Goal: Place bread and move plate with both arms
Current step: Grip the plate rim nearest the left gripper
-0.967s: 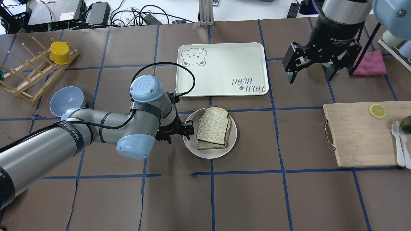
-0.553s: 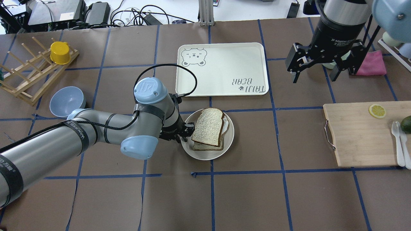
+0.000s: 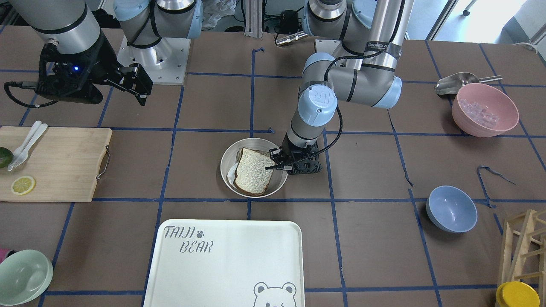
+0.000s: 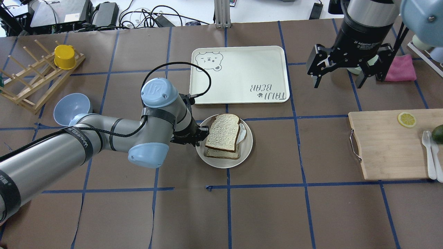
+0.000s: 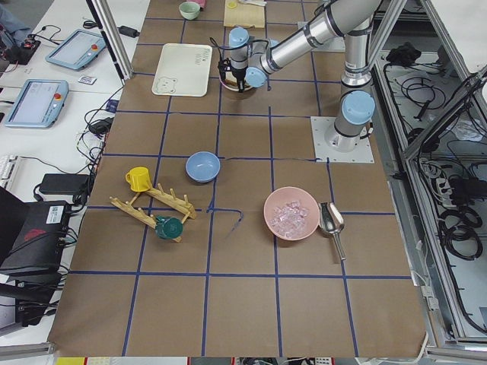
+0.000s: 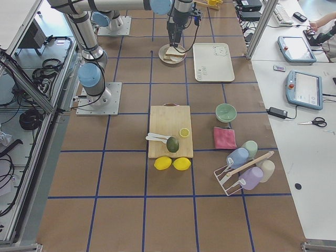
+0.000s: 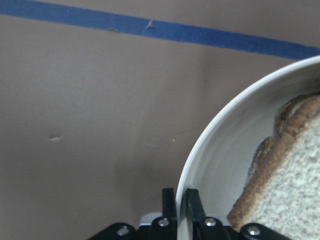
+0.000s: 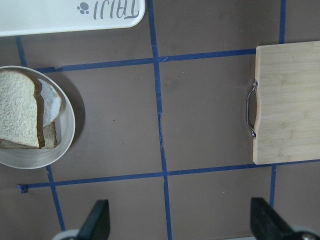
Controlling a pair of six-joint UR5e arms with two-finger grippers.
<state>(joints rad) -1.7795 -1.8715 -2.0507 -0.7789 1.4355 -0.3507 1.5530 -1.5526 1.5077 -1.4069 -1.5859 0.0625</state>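
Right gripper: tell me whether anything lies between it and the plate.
Nothing visible does. Only bare table lies between the right gripper and the plate; the tray sits just beside that path.

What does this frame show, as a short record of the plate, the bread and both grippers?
plate: round white dish, just on the robot's side of the bear tray, apart from it
bread: in the plate, lying on top of a second slice
left gripper: shut on the plate's rim, on the robot's left side of it
right gripper: open, holding nothing, well to the robot's right of the plate
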